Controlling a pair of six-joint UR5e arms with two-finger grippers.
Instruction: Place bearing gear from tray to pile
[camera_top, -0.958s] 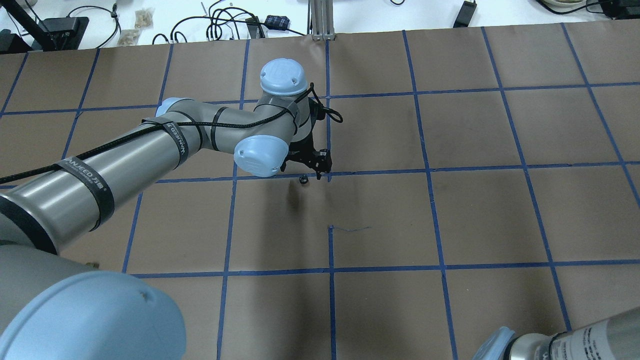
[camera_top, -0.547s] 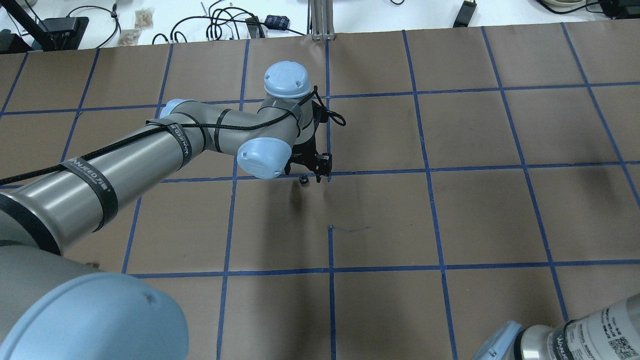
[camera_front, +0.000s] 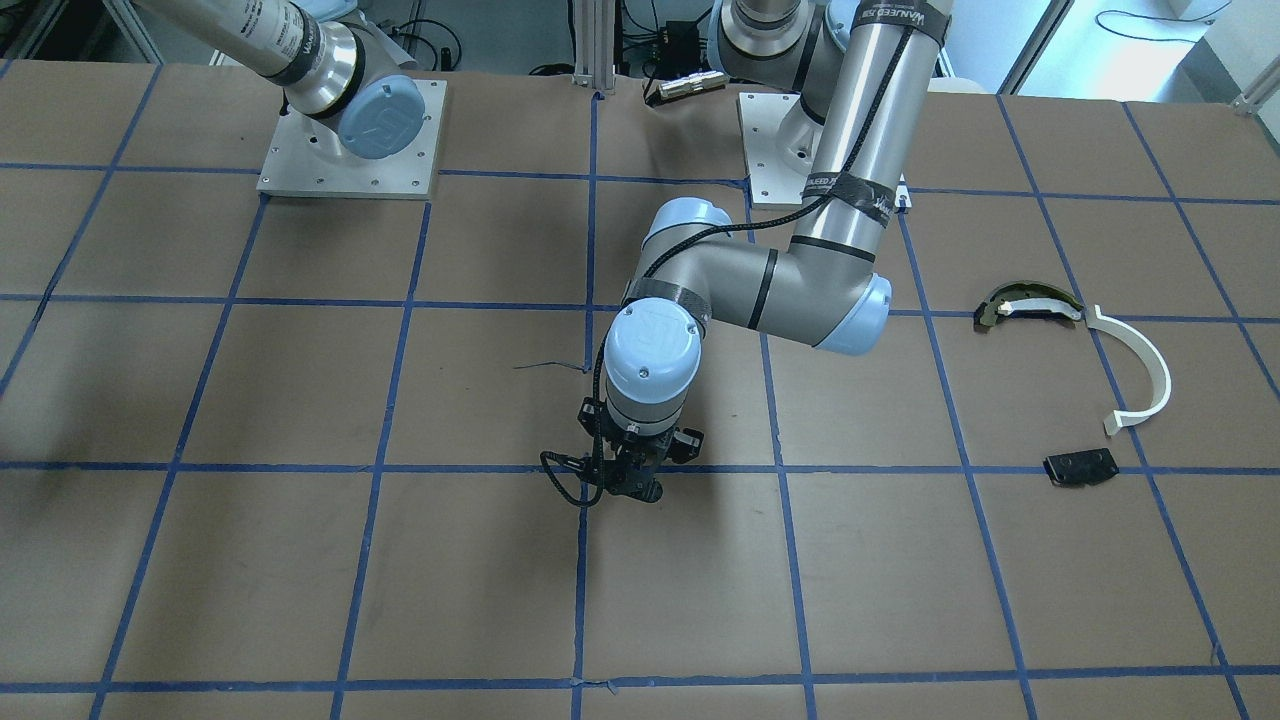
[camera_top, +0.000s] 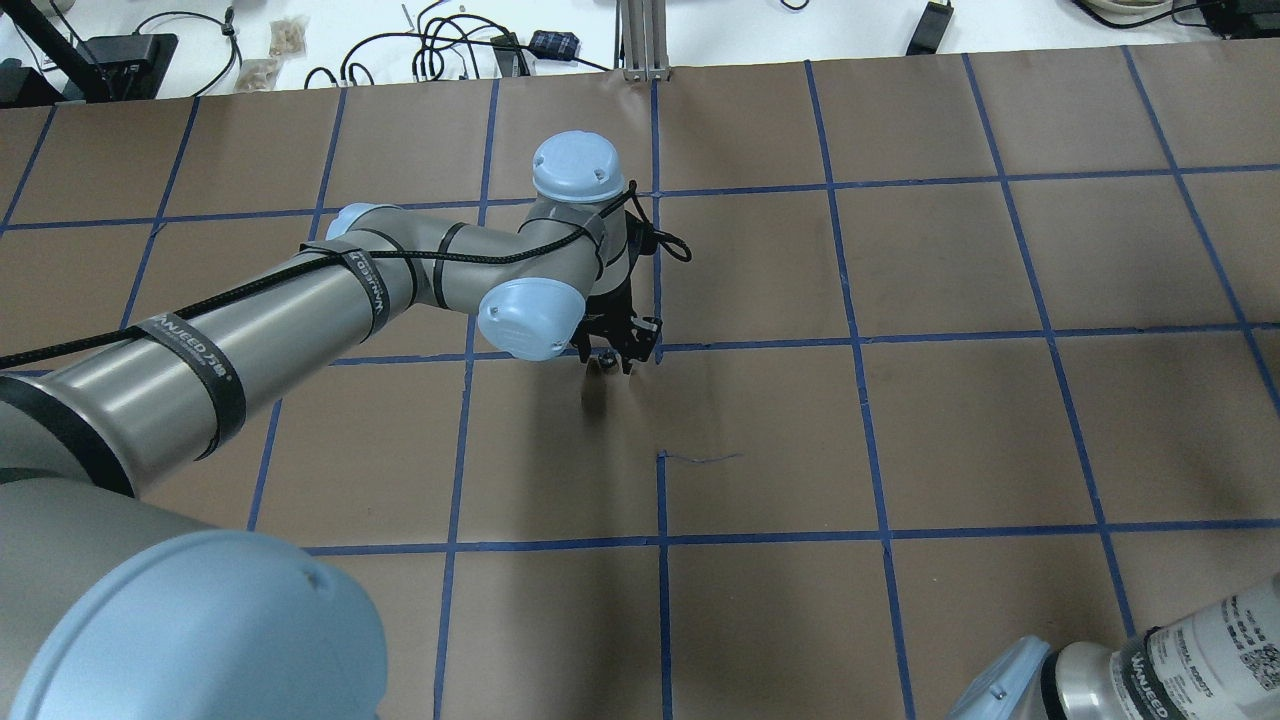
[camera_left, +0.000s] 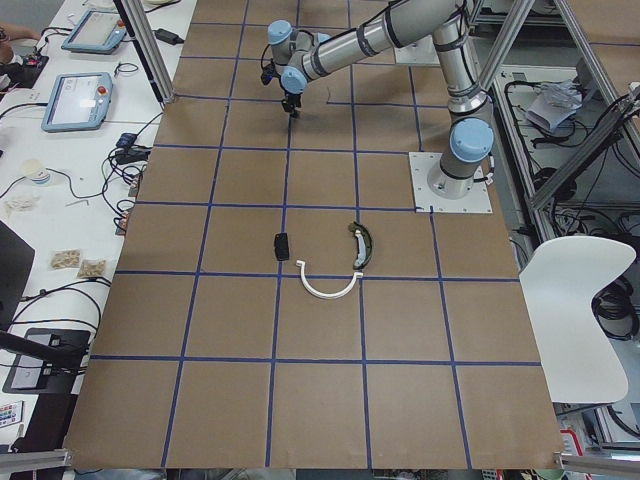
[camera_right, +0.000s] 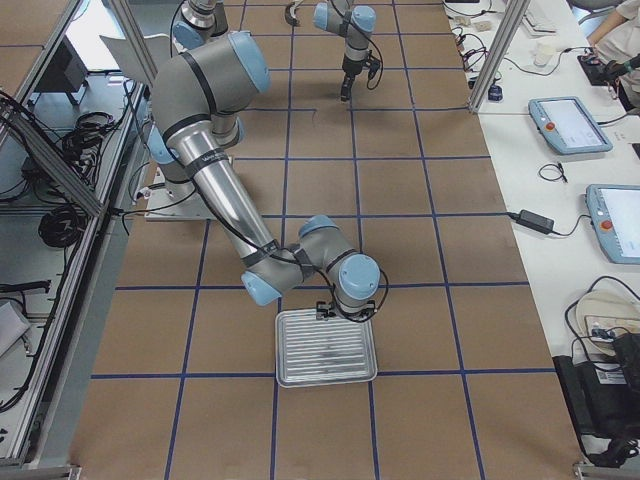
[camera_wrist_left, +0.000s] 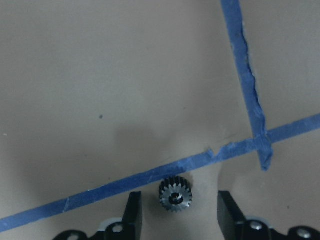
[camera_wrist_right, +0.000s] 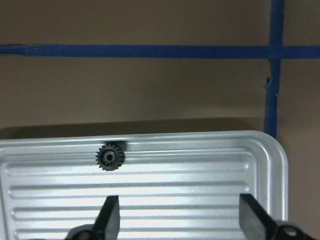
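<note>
A small black bearing gear (camera_wrist_left: 175, 194) lies on the brown table by a blue tape line. It sits between the fingers of my open left gripper (camera_wrist_left: 180, 216), which stands low over it in the overhead view (camera_top: 608, 360). A second black gear (camera_wrist_right: 109, 157) lies at the far edge of the ribbed metal tray (camera_wrist_right: 280, 165), ahead of my open right gripper (camera_wrist_right: 180, 220). The pile lies apart on the robot's left: a white half-ring (camera_front: 1140, 365), a dark curved piece (camera_front: 1025, 303) and a black plate (camera_front: 1080, 467).
The tray (camera_right: 330, 372) sits on the table's right end under the right arm (camera_right: 345, 310). Blue tape lines grid the brown paper. Cables and boxes lie on the white bench (camera_top: 300, 40) beyond the table's far edge.
My left gripper has shifted slightly left and down, and the gear on the table still sits between its fingers. The right arm's forearm has moved a little.
</note>
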